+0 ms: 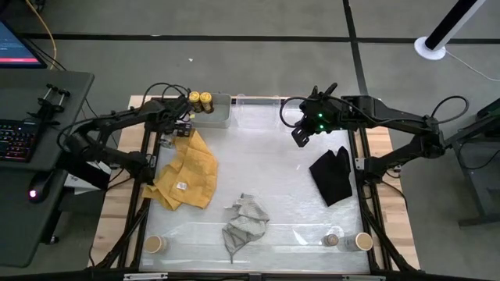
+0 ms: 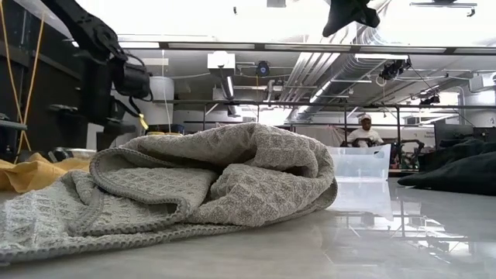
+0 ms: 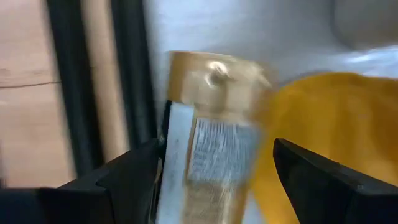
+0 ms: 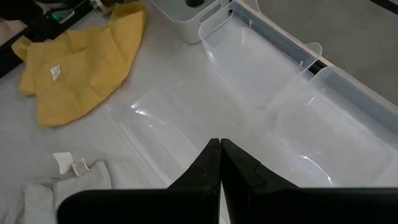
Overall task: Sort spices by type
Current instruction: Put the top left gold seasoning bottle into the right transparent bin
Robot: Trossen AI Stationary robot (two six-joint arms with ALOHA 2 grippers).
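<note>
Where table edge [image 1: 148, 136] nears, left hand [image 1: 181, 129] grips jar [image 3: 211, 155].

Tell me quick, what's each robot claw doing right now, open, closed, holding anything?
Left gripper: jaws set wide around a pale spice jar with a gold top, beside the yellow cloth.
Right gripper: shut, empty, above the clear bin.

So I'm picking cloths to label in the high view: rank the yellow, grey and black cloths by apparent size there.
1. yellow cloth, spread widest
2. black cloth and grey cloth: look alike in area, both bunched, so I won't rank them.
</note>
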